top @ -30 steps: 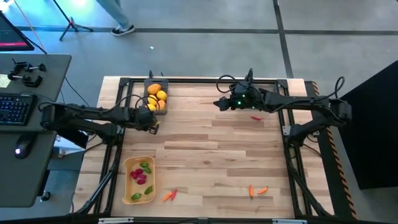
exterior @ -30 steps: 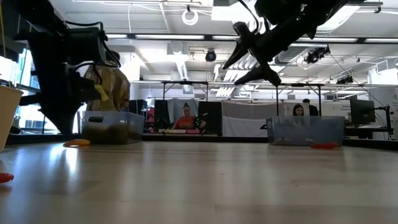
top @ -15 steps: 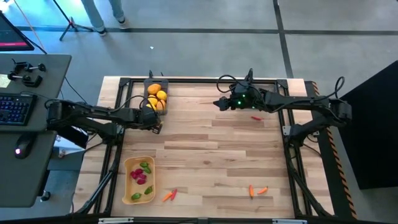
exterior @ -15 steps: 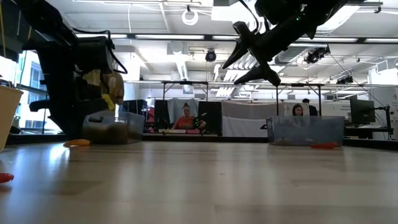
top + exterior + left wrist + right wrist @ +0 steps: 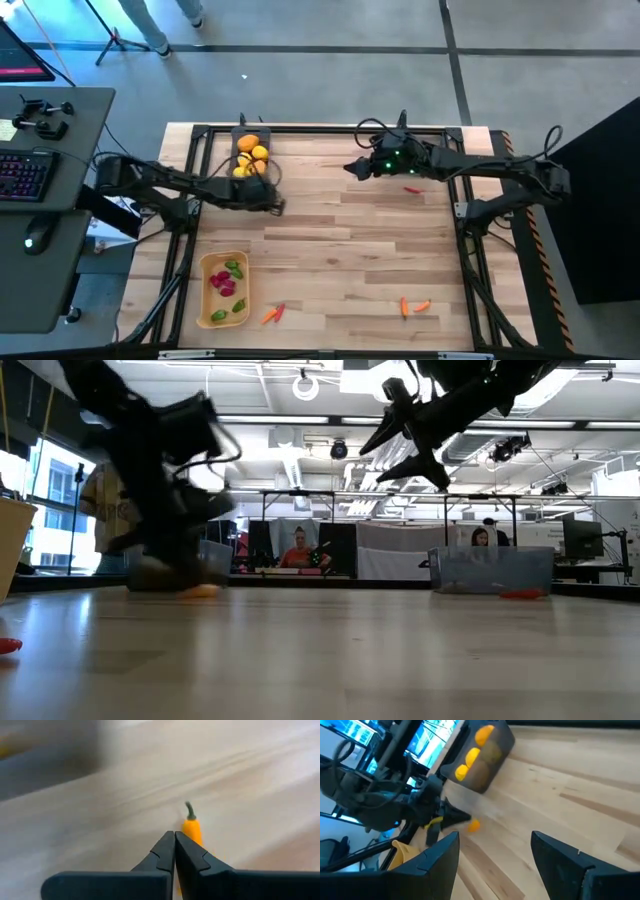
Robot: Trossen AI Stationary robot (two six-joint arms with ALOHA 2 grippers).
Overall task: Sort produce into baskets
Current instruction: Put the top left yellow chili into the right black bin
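Observation:
My left gripper (image 5: pixel 278 207) is shut, low over the table just right of the dark bin (image 5: pixel 235 150) that holds yellow fruits. An orange chilli (image 5: pixel 192 826) with a green stem lies flat on the table at its fingertips. It also shows as an orange spot (image 5: pixel 474 825) in the right wrist view. My right gripper (image 5: pixel 350 167) hangs open above the far middle of the table with nothing between its fingers. The tan tray (image 5: pixel 205 290) at the near left holds green and magenta pieces. My left gripper stands with its shut fingertips (image 5: pixel 176 840) against the orange chilli's thick end (image 5: pixel 193 834), slanting down from the table's left. The chilli lies flat on the table with its stem pointing away from the fingers. One finger hides the exact place of contact.
A red chilli (image 5: pixel 411 189) lies on the table near my right arm, beside a second grey bin (image 5: pixel 490 568). Orange carrot shapes lie near the front edge (image 5: pixel 272 314) and at the near right (image 5: pixel 414 306). A desk with a keyboard stands left of the table.
My left gripper, shut throughout, has swept toward the table's right, sunk a little and tipped further down. The orange chilli has slid along the table to the right with it, away from the left side of the fruit bin.

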